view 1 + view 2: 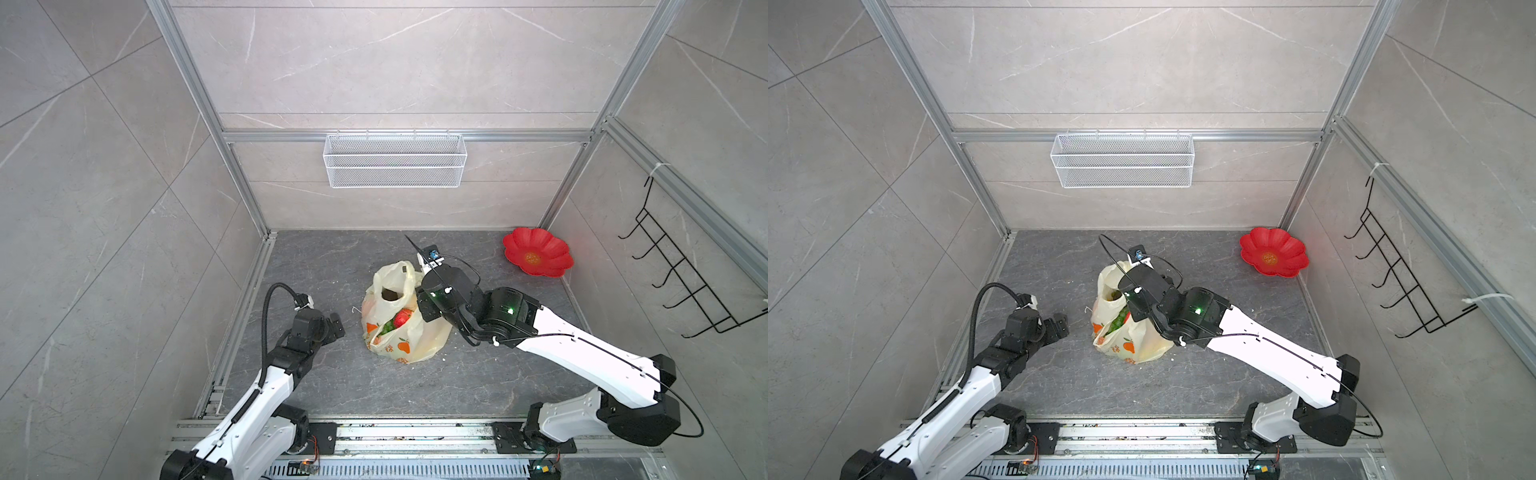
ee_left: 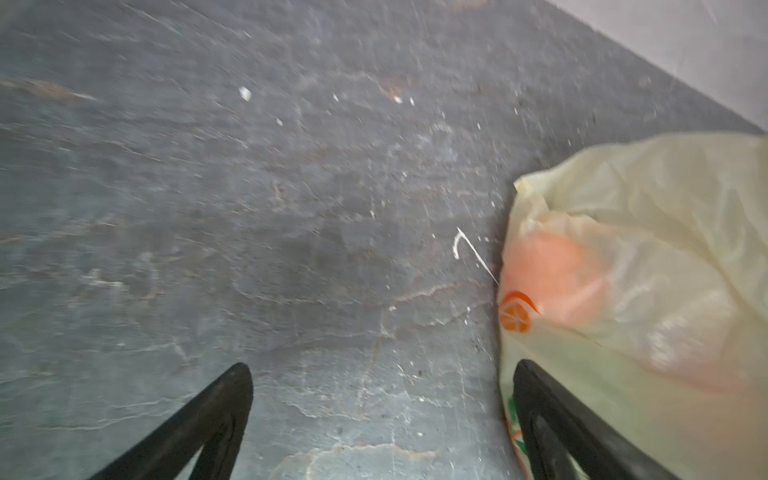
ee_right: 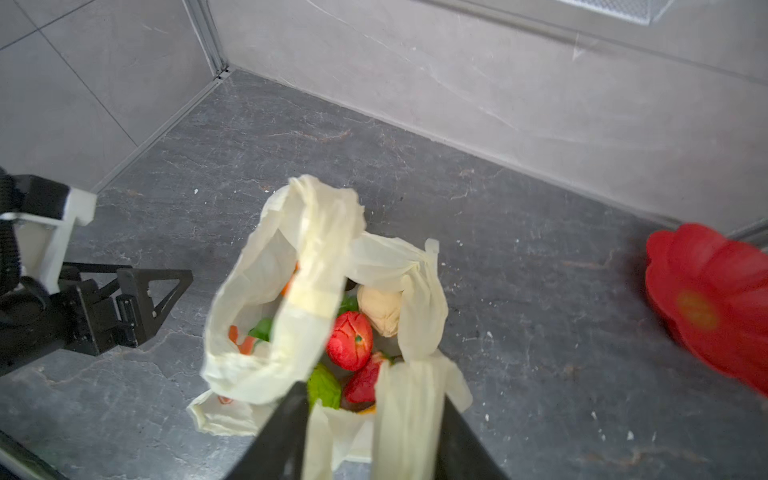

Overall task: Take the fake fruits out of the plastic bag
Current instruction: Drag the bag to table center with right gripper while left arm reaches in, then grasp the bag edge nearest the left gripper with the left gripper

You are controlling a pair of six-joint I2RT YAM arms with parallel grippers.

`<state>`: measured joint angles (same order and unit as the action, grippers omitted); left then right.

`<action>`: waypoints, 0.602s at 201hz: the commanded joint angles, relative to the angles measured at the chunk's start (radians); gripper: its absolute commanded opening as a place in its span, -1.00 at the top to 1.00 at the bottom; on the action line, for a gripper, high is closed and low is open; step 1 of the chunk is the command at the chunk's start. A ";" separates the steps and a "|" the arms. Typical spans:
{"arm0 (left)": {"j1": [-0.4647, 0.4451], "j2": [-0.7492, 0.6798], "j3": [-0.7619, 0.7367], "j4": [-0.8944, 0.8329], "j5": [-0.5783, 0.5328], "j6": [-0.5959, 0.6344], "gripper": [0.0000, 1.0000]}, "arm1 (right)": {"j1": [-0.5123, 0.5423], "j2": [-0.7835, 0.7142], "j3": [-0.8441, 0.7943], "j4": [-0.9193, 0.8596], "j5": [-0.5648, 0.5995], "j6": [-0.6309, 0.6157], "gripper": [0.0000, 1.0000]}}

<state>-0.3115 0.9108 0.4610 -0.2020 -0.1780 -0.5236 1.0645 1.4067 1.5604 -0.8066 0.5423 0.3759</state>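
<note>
- The dark grey table (image 1: 332, 386) fills the lower middle of both top views.
- The plastic bag (image 1: 419, 345) stands crumpled at the table's centre, its mouth open upward and its handle loops slack.
- A red flower-shaped plate (image 1: 536, 251) sits at the table's upper right corner, well apart from the bag.
- The right claw (image 3: 372, 399) hangs over the bag's mouth, jaws parted, with a handle strip running between them unpinched.
- The left claw (image 1: 336, 325) is spread wide and grips nothing, just left of the bag.
- The fake fruits lie inside the bag: red strawberries (image 3: 350, 340) and a beige ball (image 3: 380, 309).
</note>
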 commanded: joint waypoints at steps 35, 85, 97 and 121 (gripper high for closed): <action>-0.175 -0.079 0.202 -0.178 -0.008 -0.077 -0.99 | -0.003 -0.157 -0.127 0.042 -0.114 0.092 -0.40; -0.336 -0.186 0.476 -0.494 -0.119 -0.085 -0.99 | -0.003 -0.151 -0.205 -0.005 -0.041 0.238 -0.24; -0.346 -0.168 0.568 -0.538 -0.076 -0.044 -0.98 | -0.003 -0.160 -0.240 0.021 -0.052 0.246 -0.14; -0.400 -0.046 0.751 -0.630 0.012 0.008 -0.98 | -0.003 -0.176 -0.306 0.063 -0.067 0.272 0.07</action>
<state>-0.6621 0.7704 1.0561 -0.6868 -0.2253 -0.5846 1.0645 1.2484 1.3090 -0.7788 0.4736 0.5919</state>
